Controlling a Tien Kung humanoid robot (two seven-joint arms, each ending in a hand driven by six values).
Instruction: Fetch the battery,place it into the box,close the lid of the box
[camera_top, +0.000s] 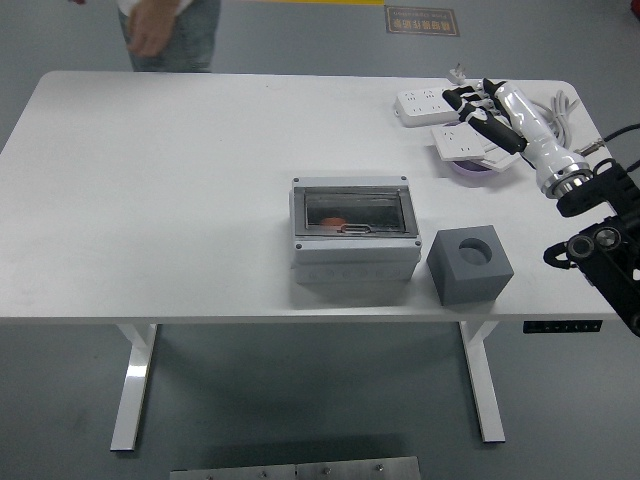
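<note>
1. White tabletop (150, 200): right robot hand (485, 110) hovers over the power strips (440, 100) at the far right, fingers loosely spread, holding nothing; left one out of view.
2. Box (353, 232) sits mid-table, clear lid (352, 209) looks shut, something orange inside, likely the battery (335, 222).
3. Step looks finished: park the arm clear of the cables.
4. Count: one box, one grey block (470, 263), two power strips, one person (160, 30) at far edge.
</note>
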